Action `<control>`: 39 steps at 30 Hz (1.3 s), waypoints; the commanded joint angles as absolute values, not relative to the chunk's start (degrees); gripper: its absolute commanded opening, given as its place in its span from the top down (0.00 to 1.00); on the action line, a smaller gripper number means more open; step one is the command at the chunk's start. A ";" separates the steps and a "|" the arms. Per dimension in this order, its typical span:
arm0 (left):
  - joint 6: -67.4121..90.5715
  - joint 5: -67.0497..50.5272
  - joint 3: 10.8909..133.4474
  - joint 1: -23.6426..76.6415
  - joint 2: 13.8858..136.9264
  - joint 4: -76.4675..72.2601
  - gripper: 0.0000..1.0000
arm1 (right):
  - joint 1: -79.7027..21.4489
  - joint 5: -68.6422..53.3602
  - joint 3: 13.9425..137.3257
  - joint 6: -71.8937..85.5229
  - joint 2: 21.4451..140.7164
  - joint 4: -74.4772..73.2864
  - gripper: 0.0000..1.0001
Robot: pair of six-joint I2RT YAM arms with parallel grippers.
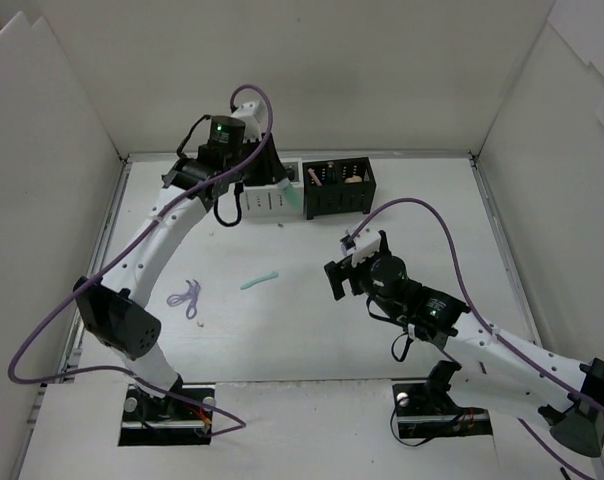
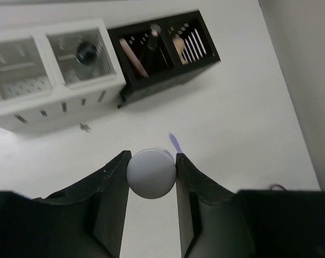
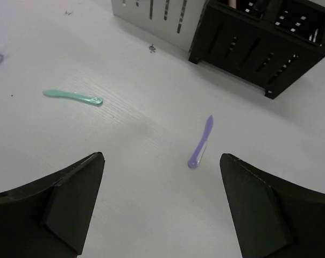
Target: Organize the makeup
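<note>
My left gripper [image 1: 275, 178] hovers in front of the white box [image 1: 264, 200] and is shut on a round pale item [image 2: 150, 173], seen end-on. In the top view a mint-green tube [image 1: 291, 196] juts from that gripper. A purple stick [image 3: 200, 143] lies on the table between the fingers of my open, empty right gripper [image 3: 161, 159]; its tip also shows in the left wrist view [image 2: 174, 143]. A mint stick [image 1: 260, 281] lies mid-table. The black box [image 2: 168, 75] holds a pink stick [image 2: 133, 57] and a peach sponge [image 2: 178, 45]. The white box [image 2: 55, 102] holds a black-capped vial [image 2: 87, 51].
A purple looped thing [image 1: 187, 296] lies left of the mint stick. White walls stand on the left, back and right of the table. The two boxes stand side by side at the back. My right gripper [image 1: 354, 270] hangs over the table's middle.
</note>
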State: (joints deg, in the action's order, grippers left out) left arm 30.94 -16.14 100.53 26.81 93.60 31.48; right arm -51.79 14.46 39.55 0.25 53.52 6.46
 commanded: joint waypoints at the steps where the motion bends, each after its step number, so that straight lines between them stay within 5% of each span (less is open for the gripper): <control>1: 21.98 -5.11 110.81 26.89 98.16 33.13 1.00 | -51.42 20.39 41.66 2.63 51.24 5.36 0.14; 14: 8.54 6.68 121.91 26.37 113.81 24.36 1.00 | -50.71 22.41 37.71 3.60 46.85 3.69 0.13; 22: 7.91 6.50 116.72 26.37 111.01 16.88 1.00 | -49.66 21.97 36.92 3.69 46.67 3.34 0.12; 39: 7.56 4.49 125.59 25.85 114.86 19.25 1.00 | -47.90 21.09 36.56 3.96 46.49 3.25 0.12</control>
